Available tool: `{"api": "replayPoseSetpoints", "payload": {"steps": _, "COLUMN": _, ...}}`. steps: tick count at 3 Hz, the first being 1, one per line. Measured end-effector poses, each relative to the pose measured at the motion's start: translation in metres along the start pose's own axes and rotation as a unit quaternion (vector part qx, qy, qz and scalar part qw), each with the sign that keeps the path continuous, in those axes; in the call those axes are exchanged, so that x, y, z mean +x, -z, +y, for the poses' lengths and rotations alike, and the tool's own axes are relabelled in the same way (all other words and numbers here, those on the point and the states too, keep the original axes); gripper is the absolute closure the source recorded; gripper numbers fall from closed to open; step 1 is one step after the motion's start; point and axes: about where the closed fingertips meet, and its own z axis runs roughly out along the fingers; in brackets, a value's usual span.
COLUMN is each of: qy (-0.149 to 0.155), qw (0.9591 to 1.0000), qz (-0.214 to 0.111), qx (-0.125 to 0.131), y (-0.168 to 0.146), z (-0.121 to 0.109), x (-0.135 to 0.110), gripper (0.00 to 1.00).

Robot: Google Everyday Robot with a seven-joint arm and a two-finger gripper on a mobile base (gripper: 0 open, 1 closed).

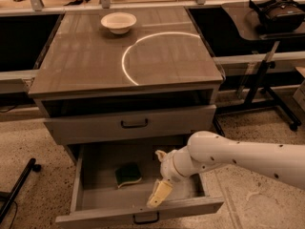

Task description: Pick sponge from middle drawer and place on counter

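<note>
The sponge (127, 174), dark green over pale foam, lies on the floor of the middle drawer (143, 212), which is pulled out. My gripper (158, 175) hangs over the drawer's right half, just right of the sponge and apart from it. It is open and empty; one pale finger (160, 193) points down-left near the drawer's front wall. The white arm reaches in from the right. The counter (86, 56), with its white arc, is above.
A white bowl (118, 21) stands at the back of the counter. The upper drawer (133, 123) is closed. A dark side table with a headset (276, 11) stands at the right. A dark pole (16, 190) lies on the floor at left.
</note>
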Motion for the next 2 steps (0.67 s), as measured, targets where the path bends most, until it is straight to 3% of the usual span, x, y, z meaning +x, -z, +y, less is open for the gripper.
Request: {"api": "replayPoseSetpoints", "payload": {"steps": 2, "qy": 0.003, "qw": 1.0, "qz": 0.003, "qx": 0.0, "y": -0.016, "z": -0.012, "x": 0.011, "gripper": 0.0}}
